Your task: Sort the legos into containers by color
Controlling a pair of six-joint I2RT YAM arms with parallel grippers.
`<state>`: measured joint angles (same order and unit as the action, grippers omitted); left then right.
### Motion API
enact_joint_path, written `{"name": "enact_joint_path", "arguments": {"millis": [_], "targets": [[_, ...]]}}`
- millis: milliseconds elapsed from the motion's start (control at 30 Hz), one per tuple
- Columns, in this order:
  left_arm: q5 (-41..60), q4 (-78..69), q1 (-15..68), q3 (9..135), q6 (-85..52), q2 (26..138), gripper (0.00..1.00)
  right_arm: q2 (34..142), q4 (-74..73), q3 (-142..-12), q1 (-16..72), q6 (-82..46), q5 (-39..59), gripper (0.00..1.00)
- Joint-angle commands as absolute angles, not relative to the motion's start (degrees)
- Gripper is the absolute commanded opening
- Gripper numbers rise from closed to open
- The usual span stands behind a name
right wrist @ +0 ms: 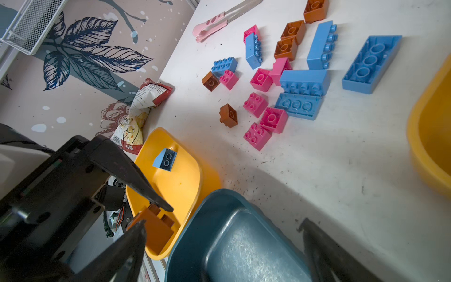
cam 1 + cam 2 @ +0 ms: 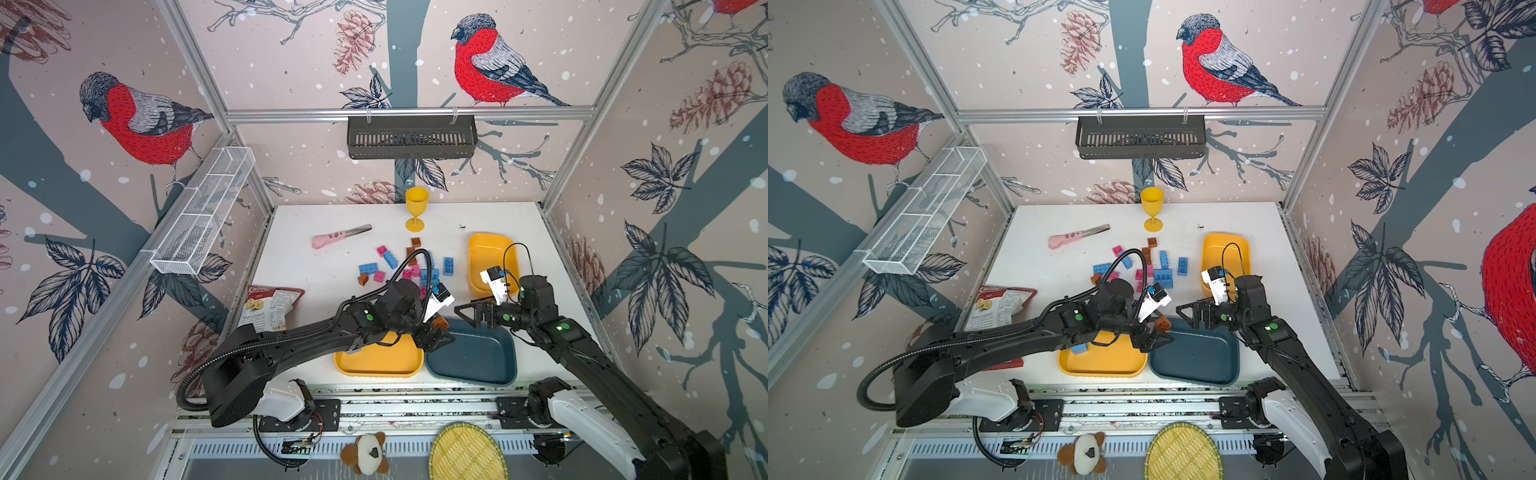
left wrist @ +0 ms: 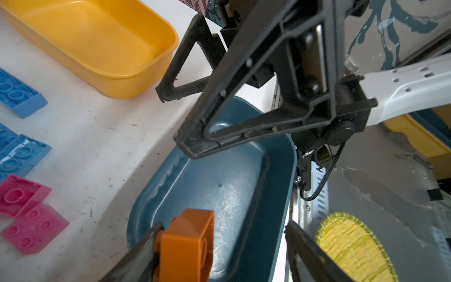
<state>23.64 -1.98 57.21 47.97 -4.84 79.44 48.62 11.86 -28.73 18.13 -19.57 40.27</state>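
An orange-brown brick (image 3: 185,246) rests against one finger of my left gripper (image 3: 222,234), with a wide gap to the other finger, so the jaws are open. It hangs over the far-left corner of the dark teal tray (image 2: 478,357), beside the larger yellow tray (image 2: 374,361), which holds a blue wedge (image 1: 166,158). My right gripper (image 1: 224,223) stands open and empty above the teal tray's far edge. Loose blue, pink and brown legos (image 2: 411,266) lie mid-table. The smaller yellow tray (image 2: 486,257) at the right looks empty.
A pink-handled tool (image 2: 338,237) and a yellow goblet (image 2: 415,208) stand behind the bricks. A chips bag (image 2: 270,307) lies at the left edge. A woven plate (image 2: 465,453) and a plush toy (image 2: 368,453) sit below the front rail. A white mesh basket (image 2: 203,216) hangs on the left wall.
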Motion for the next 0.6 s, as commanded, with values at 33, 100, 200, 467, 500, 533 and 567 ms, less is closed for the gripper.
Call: {"name": "enact_joint_path", "arguments": {"millis": [33, 100, 200, 467, 500, 533, 567], "targets": [[17.89, -7.78, 58.36, 47.45, 6.50, 78.49, 0.78, 49.62, 9.82, -27.54, 20.63, -19.95, 42.95, 0.99], [16.94, -8.35, 58.49, 47.46, 8.90, 78.98, 0.78, 50.08, 9.55, -27.51, 22.26, -19.83, 42.00, 1.00], [16.40, -9.11, 58.96, 47.57, 11.47, 79.45, 0.78, 50.49, 7.72, -27.51, 22.63, -20.80, 42.00, 0.99], [16.87, -10.36, 61.16, 45.71, 18.54, 79.63, 0.79, 51.87, 6.03, -28.28, 22.17, -20.91, 43.72, 0.99], [16.64, -10.46, 61.34, 45.59, 18.73, 79.63, 0.79, 52.01, 5.91, -28.39, 22.15, -21.05, 43.89, 0.99], [16.46, -10.54, 61.35, 45.73, 18.49, 79.48, 0.79, 52.16, 5.81, -28.39, 22.20, -21.07, 43.62, 0.99], [16.56, -10.61, 61.35, 45.89, 18.52, 79.23, 0.79, 52.42, 6.30, -28.37, 22.32, -20.59, 43.34, 1.00]]}}
